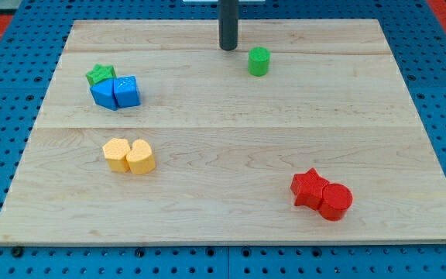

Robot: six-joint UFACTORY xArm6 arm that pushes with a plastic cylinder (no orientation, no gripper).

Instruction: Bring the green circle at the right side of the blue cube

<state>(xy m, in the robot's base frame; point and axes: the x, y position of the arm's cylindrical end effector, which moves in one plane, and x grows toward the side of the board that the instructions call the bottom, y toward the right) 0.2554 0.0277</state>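
Observation:
The green circle [259, 61], a short green cylinder, stands near the view's top, right of centre on the wooden board [231, 225]. My tip [228, 48] rests on the board just to the left of it and slightly higher, a small gap apart. The blue cube [128, 91] sits at the view's upper left, far left of the green circle, touching a second blue block [104, 94] on its left.
A green star [99, 74] touches the blue blocks from above. Two yellow blocks [117, 153] [141, 157] sit together at the left middle. A red star [309, 187] and a red cylinder [335, 201] sit together at the lower right.

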